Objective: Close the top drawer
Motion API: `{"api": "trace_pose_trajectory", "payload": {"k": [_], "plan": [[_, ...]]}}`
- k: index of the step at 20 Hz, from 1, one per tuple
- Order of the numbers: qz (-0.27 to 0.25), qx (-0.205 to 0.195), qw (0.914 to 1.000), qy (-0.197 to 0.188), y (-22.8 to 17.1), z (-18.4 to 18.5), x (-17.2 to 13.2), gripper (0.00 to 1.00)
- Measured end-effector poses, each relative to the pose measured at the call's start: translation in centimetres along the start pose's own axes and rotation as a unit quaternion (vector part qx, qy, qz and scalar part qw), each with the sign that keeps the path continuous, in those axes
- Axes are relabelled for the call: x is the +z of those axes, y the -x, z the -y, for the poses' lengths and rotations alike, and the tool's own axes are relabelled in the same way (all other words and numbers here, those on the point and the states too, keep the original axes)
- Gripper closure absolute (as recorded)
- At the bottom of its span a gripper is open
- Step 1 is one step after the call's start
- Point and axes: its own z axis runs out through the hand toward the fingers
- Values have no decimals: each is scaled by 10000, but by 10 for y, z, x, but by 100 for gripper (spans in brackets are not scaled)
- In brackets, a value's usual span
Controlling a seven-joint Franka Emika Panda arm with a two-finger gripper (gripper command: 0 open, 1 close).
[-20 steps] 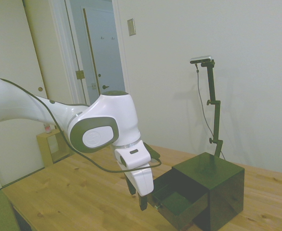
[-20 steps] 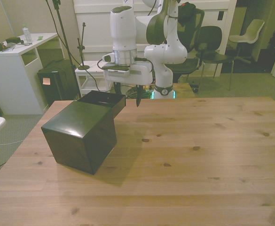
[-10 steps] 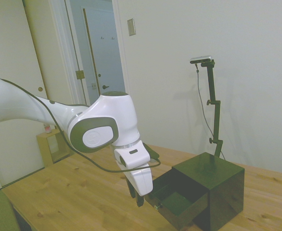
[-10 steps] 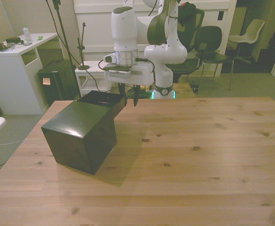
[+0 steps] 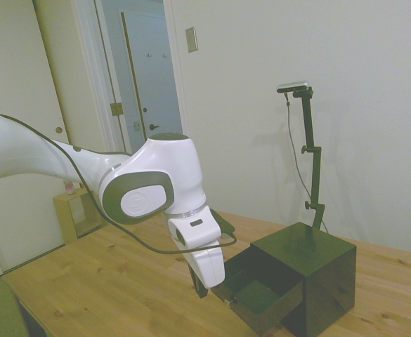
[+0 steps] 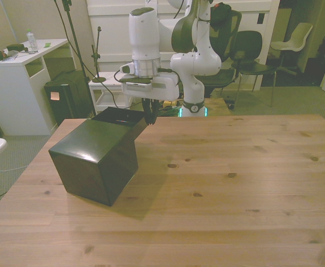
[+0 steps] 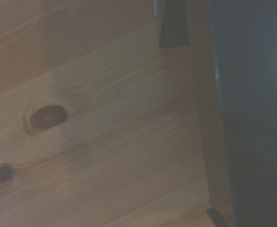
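On the wooden table [image 6: 234,183], black cabinet [image 6: 98,158] at the front view's left, top drawer [image 5: 251,291] pulled out, gripper [image 6: 149,118] with fingers together just beside the drawer's front.

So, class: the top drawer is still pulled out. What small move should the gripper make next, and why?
Probably a short push toward the cabinet. The top drawer stands open with its green inside showing, and the gripper hangs just outside the drawer's front, fingers pointing down, so pressing that face should slide it in.
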Motion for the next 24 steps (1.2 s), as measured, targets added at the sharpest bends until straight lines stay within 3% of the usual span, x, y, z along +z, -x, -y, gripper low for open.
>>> {"api": "trace_pose_trajectory", "payload": {"k": [24], "plan": [[-97,395,9991,-101,-78,9,-36,100]]}}
